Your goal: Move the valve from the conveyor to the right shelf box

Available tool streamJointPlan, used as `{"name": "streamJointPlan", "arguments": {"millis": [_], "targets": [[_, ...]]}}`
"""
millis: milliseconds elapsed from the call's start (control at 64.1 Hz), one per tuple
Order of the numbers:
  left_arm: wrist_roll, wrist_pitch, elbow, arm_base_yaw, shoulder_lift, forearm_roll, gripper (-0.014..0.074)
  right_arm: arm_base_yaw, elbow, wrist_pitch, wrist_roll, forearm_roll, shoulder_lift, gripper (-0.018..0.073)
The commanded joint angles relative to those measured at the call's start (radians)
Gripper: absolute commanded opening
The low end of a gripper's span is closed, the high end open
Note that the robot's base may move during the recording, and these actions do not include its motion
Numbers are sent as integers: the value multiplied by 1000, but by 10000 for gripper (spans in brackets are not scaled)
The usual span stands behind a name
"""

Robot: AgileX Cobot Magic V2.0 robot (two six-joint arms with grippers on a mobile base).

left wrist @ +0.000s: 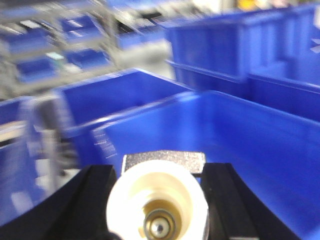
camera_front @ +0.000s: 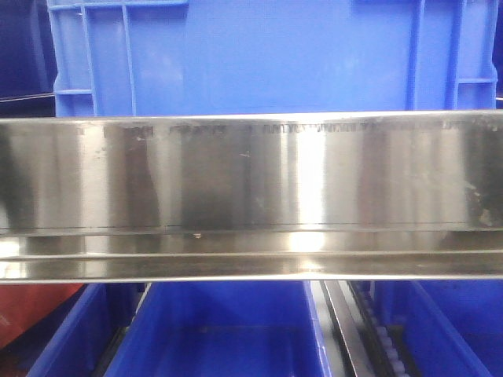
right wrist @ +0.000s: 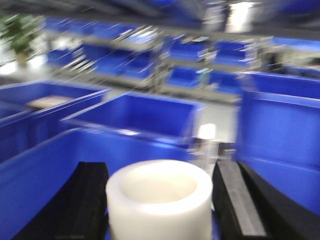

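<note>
Three views, and only the wrist ones show the arms

Front view: a steel beam (camera_front: pixel 251 188) runs across the whole width, with a top box (camera_front: pixel 267 55) in blue above it and lower boxes (camera_front: pixel 220 330) beneath. No gripper, no valve and no conveyor appear here.

Left wrist view: the left gripper (left wrist: pixel 160 172) is clamped on the valve (left wrist: pixel 157 200), with one black finger (left wrist: pixel 90 200) against each side. The valve faces the camera with a cream round end, a brass centre holding a small steel ball, and a silvery block behind. It hangs over the open mouth of a near box (left wrist: pixel 260 135), clear of the walls as far as the smeared picture tells. More blue bins stand behind it.

Right wrist view: the right gripper (right wrist: pixel 160 172) has a white cylinder (right wrist: pixel 160 200) between its fingers (right wrist: pixel 92 200). They lie close against both its sides, so it reads as gripped. Whether this is a second valve cannot be told. Beyond it are open bins (right wrist: pixel 145 117) and shelf rows (right wrist: pixel 150 65), all blurred.

Judged from this, the pick is done: the valve is off the conveyor and up among the shelf bins. What is left is the drop itself, lowering into the bin and letting go. Whether the near box under the left gripper is the right-hand shelf one cannot be settled from these views
</note>
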Motion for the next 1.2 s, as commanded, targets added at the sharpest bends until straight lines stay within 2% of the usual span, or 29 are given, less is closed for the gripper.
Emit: {"name": "streamJointPlan", "arguments": {"millis": [0, 125, 265, 608, 717, 826, 982, 1044, 1107, 1185], "targets": [[-7, 11, -131, -40, 124, -11, -111, 67, -110, -2, -15, -4, 110, -158], [-7, 101, -275, -69, 290, -14, -111, 129, -212, 29, -15, -4, 251, -158], [-7, 170, -368, -78, 444, -14, -111, 141, -245, 38, -15, -4, 382, -158], [-7, 225, -376, -78, 628, -14, -111, 139, -245, 105, -15, -4, 589, -158], [-7, 236, -376, -78, 651, -14, -75, 139, -245, 124, -15, -4, 623, -144], [-7, 247, -376, -78, 660, -18, 62, 139, -245, 141, -15, -4, 644, -27], [-7, 250, -376, -78, 662, -23, 335, 139, -245, 165, -15, -4, 651, 339], [-7, 253, -376, -78, 662, -23, 410, 139, -245, 165, -15, -4, 649, 443], [-7, 257, -376, -78, 657, -23, 452, 139, -245, 165, -15, -4, 644, 500], [-7, 271, -378, -78, 649, -25, 454, 139, -245, 165, -15, -4, 630, 491]]}}
